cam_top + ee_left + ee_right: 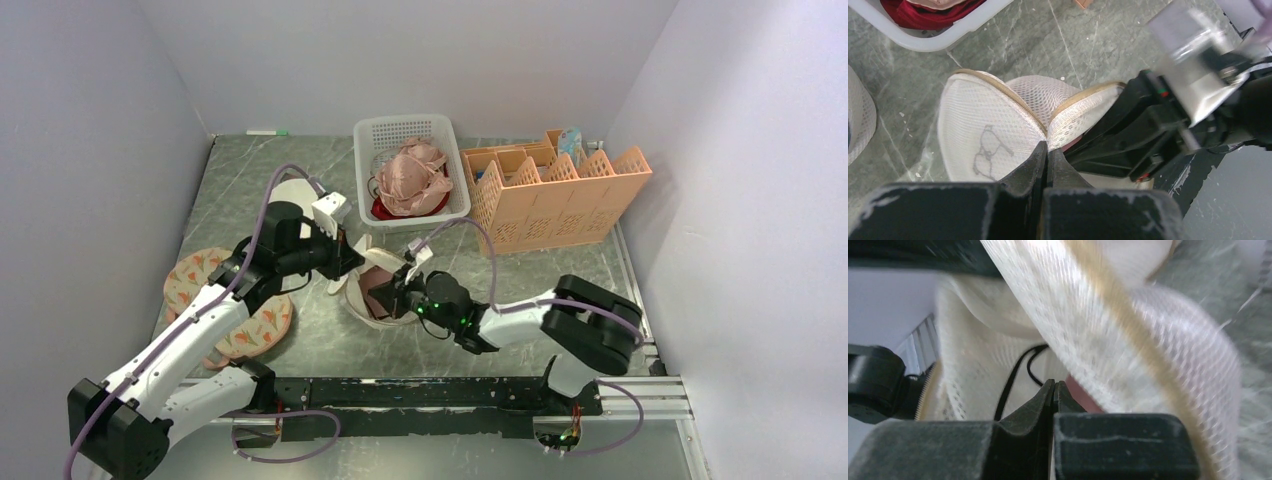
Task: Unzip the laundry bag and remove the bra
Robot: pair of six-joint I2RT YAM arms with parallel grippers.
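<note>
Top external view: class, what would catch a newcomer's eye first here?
Mid-table, both grippers meet at the opened laundry bag: the left gripper pinches its mesh rim, the right gripper reaches inside, shut. Behind, a pink bra heaps in a white basket, beside an orange rack.

Soft, even light is cast from above; shadows are faint. In the right wrist view the laundry bag is smeared by blur, worst toward three o'clock.

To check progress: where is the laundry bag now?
In the top view the laundry bag lies mid-table, just in front of the white basket, between the left hand and the right hand.
</note>
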